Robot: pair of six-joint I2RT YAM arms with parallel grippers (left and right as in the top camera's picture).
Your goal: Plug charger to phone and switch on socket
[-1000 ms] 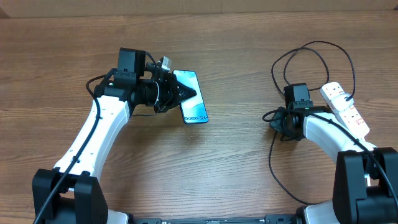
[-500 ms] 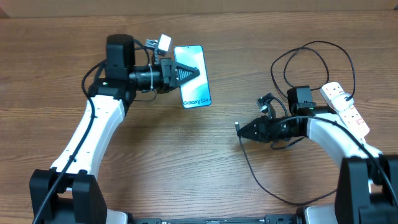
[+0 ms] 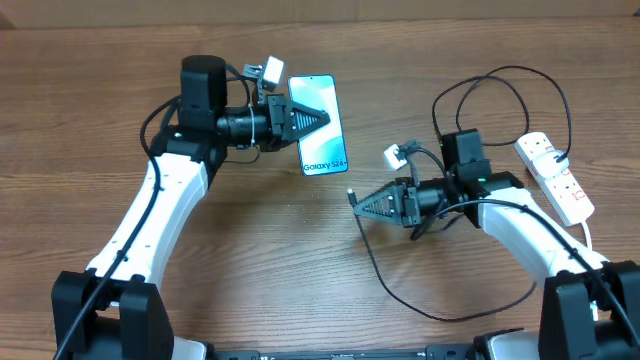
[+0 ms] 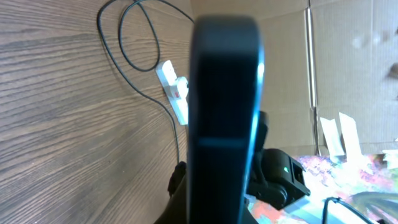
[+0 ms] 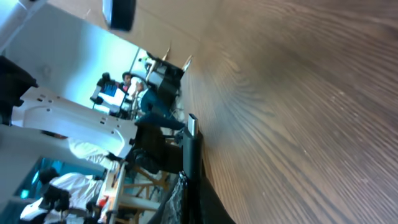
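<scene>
Two hands clamped: left hand (image 3: 322,121) on the phone (image 3: 326,152) marked "Galaxy S24+", right hand (image 3: 360,205) seemingly on the charger (image 3: 366,250) tip.

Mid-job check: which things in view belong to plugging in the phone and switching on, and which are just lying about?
Job:
- phone, held in the left gripper
- charger, tip held in the right gripper
- socket

Lying about:
- cardboard beyond the table
</scene>
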